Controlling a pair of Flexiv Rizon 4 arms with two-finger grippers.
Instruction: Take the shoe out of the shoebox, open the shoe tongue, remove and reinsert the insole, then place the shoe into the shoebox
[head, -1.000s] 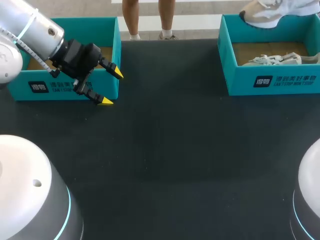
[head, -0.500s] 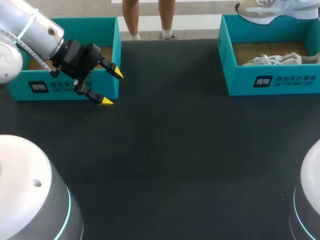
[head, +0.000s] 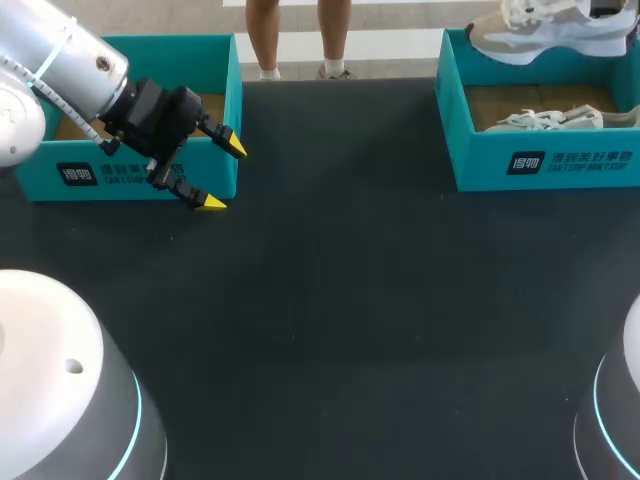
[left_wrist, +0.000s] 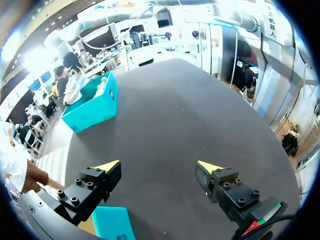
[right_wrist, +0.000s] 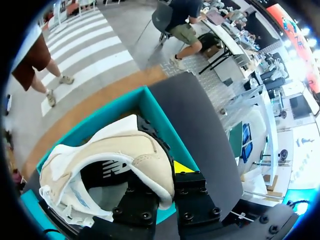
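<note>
The teal cardboard shoebox (head: 480, 165) has a white boxed mark and characters on its front. So has the matching teal box (head: 50, 188) far to its left. The cream sneaker (right_wrist: 125, 150) above the shoebox shows a white logo.

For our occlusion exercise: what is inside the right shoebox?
A pale shoe lies on the box's brown floor. The lifted shoe covers its far rim; the near wall hides the floor's front.

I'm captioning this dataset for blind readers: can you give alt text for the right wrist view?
The right gripper holds a beige and white sneaker by the rim of its opening, with an open teal shoebox just beyond it. The dark table lies beside the box.
</note>
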